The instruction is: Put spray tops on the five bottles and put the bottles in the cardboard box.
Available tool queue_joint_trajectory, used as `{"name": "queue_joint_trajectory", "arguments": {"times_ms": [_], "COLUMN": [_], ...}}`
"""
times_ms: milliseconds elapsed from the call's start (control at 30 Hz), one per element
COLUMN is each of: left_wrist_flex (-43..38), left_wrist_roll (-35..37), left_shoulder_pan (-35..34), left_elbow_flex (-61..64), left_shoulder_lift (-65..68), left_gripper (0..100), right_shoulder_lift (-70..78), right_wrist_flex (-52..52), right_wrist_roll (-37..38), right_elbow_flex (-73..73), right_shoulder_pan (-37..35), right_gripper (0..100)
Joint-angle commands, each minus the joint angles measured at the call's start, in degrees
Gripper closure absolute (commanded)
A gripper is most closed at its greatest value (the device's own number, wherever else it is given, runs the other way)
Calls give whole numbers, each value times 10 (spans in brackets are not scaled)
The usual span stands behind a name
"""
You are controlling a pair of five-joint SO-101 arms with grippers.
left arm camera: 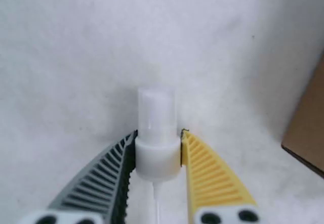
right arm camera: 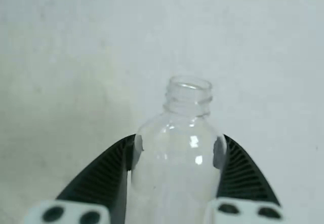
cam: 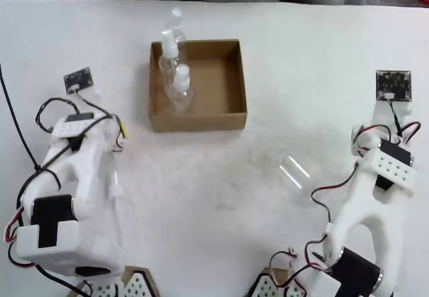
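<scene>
Left end effector (left arm camera: 158, 134): is clamping spray top (left arm camera: 157, 107), cap end pointing away from wrist.
Right end effector (right arm camera: 178, 140): is gripping clear bottle (right arm camera: 174, 158), long axis running outward, open neck leading.
Cardboard box (cam: 198, 121): is sitting upper centre.

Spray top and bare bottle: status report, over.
Left hand shut on spray top. Right hand shut on uncapped bottle, not yet joined. Three capped bottles in cardboard box.

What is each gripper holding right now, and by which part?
Left gripper grips a spray top by its collar; right gripper grips an uncapped bottle around its body.
</scene>
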Motion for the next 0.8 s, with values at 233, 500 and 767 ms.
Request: {"name": "queue_joint_trajectory", "arguments": {"times_ms": [233, 500, 767], "left_wrist_flex": [-9, -8, -8], "left_wrist_roll": [-26, -29, -29], "left_shoulder_pan": [8, 8, 8], "left_elbow_flex": [-3, -3, -3], "left_shoulder_lift": [-15, -16, -16], "left_gripper": [969, 969, 969], "right_shoulder_lift": [-9, -61, -262], "right_wrist_flex": [-359, -428, -434], "right_wrist_roll": [-5, -43, -207], "right_elbow_flex": [4, 153, 268], "right_shoulder_pan": [-53, -120, -163], "right_gripper": [875, 875, 875]}}
